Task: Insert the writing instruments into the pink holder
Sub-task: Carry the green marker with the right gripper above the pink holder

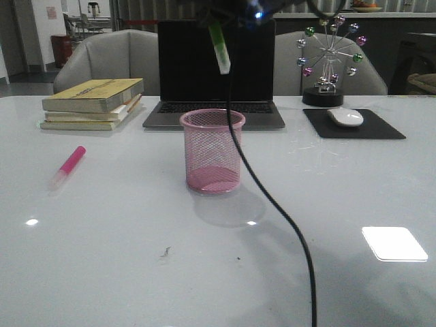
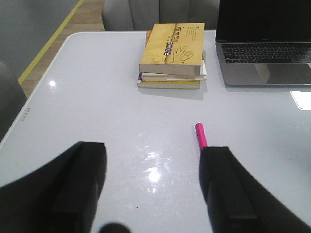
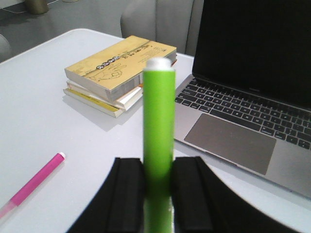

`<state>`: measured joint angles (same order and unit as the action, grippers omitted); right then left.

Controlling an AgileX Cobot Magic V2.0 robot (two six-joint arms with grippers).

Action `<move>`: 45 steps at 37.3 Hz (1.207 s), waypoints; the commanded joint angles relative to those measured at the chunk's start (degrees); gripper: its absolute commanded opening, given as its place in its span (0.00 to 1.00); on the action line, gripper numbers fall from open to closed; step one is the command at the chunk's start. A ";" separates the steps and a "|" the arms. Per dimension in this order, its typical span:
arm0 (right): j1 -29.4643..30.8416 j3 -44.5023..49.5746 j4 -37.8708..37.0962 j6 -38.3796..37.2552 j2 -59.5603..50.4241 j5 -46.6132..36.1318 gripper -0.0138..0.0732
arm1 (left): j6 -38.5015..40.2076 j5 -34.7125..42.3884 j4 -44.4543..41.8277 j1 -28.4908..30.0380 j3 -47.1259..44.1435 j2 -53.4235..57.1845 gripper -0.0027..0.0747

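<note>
The green marker point(image 1: 219, 46) hangs nearly upright, clear cap down, high above the pink mesh holder point(image 1: 212, 151), which stands mid-table. My right gripper point(image 3: 158, 162) is shut on the green marker point(image 3: 158, 121); in the front view the gripper is only a dark shape at the top edge. Left of the holder, the pink marker point(image 1: 68, 165) lies flat on the table. My left gripper point(image 2: 153, 148) is open above the table with nothing between its fingers. The pink marker point(image 2: 200, 136) pokes out beside one fingertip point(image 2: 218, 160), the rest of it hidden behind that finger.
A stack of books point(image 1: 92, 102) sits at the back left, an open laptop point(image 1: 214, 75) behind the holder. A mouse point(image 1: 345, 116) on a black pad and a ferris-wheel ornament point(image 1: 330, 61) stand at the back right. A black cable point(image 1: 272, 204) hangs across the front view.
</note>
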<state>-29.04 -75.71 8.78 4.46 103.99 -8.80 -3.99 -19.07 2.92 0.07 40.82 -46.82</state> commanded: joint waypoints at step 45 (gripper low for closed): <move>0.05 -1.36 -4.07 -0.41 5.72 -4.06 0.61 | 0.56 4.69 0.49 -0.22 2.10 0.19 0.65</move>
<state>-29.03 -75.71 5.38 3.91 113.09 -10.34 -3.91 -19.07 2.92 0.07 40.82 -46.82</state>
